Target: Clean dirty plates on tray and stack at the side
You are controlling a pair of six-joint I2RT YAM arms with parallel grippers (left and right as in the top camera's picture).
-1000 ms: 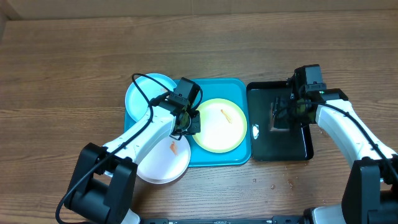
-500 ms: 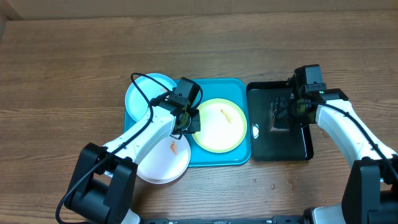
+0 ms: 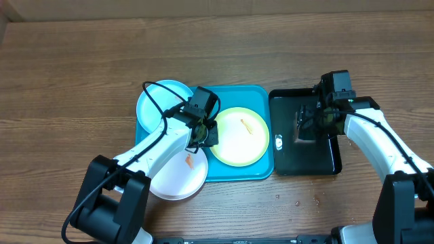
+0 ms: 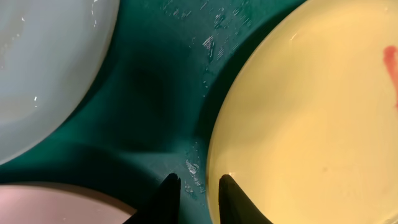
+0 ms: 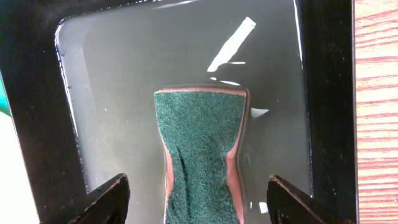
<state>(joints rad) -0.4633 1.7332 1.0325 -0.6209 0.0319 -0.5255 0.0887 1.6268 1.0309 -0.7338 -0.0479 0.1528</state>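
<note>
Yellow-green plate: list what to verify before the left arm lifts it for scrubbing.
1. Left gripper fingertips sit either side of the yellow-green plate rim: ok.
2. Rim firmly pinched: cannot tell.
3. Sponge held by right gripper: not ok, jaws stand open either side of it.
4. Sponge lying ready in the black tray: ok.
5. Orange-red smear located on the plate: ok.

light blue plate 1 | yellow-green plate 1 | white plate 1 | plates total 3 | turquoise tray 1 | black tray 1 | sponge 1 | left hand 1 | right hand 1 | hands total 2 | arms 2 | bench 1
</note>
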